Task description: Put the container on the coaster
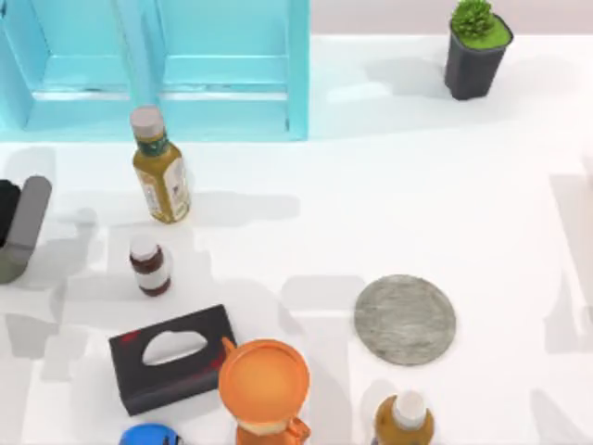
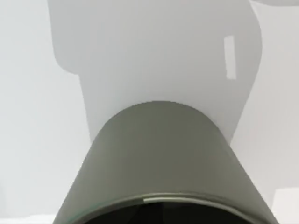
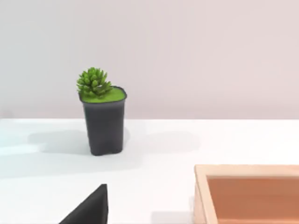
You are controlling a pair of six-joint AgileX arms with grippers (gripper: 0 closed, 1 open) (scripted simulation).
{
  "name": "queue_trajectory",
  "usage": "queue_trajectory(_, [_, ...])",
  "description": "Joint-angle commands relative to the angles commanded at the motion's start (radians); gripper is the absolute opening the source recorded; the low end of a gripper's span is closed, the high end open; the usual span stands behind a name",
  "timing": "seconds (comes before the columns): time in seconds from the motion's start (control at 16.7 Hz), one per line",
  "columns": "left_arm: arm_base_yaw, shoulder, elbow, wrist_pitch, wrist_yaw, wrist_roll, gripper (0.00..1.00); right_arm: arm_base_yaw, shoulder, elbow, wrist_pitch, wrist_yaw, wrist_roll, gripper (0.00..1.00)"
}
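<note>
At the far left edge of the tabletop [image 1: 389, 185], the small plain grey-olive round cup [image 1: 25, 225] was seen, with the dark left pincer [image 1: 6, 211] right beside it. In the left wrist view the cup's wall [image 2: 159, 154] was seen very close, rim towards the camera. It could not be told whether the pincer was closed on the cup, nor whether the cup was lifted or resting.

The flat round grey stone-look coaster [image 1: 405, 319] was lying well apart from the cup, to the right of the middle, and nothing had been put on it. The right arm was judged to be parked away from the work, with its wrist view turned towards the black pot with the green plant [image 3: 103, 123].

Several things could go wrong from here. If the cup was not held tightly, it might be dropped on the long way across. Between cup and coaster, the small brown pill bottle with a white cap [image 1: 150, 264], the black tissue box [image 1: 171, 357] and the orange mug with a handle [image 1: 264, 382] were standing, so they could be bumped if the cup was carried too low. The yellow bottle with a white cap [image 1: 405, 419] near the coaster could be knocked during lowering. If the cup was set down on the coaster's edge, or let go while leaning, it might be tipped over.
</note>
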Motion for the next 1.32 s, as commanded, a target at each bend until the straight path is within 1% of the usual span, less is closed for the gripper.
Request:
queue_trajectory(0.36, [0.000, 0.000, 0.000, 0.000, 0.000, 0.000, 0.02, 0.000, 0.000, 0.000, 0.000, 0.000, 0.000, 1.00])
queue_trajectory(0.42, [0.000, 0.000, 0.000, 0.000, 0.000, 0.000, 0.00, 0.000, 0.000, 0.000, 0.000, 0.000, 0.000, 1.00])
queue_trajectory(1.02, [-0.003, -0.001, 0.005, -0.002, 0.000, -0.002, 0.00, 0.000, 0.000, 0.000, 0.000, 0.000, 0.000, 1.00])
queue_trajectory(1.14, [-0.014, -0.003, 0.036, -0.014, 0.002, -0.023, 0.00, 0.000, 0.000, 0.000, 0.000, 0.000, 0.000, 1.00])
queue_trajectory(1.32, [-0.051, -0.008, 0.131, -0.052, 0.008, -0.096, 0.00, 0.000, 0.000, 0.000, 0.000, 0.000, 0.000, 1.00])
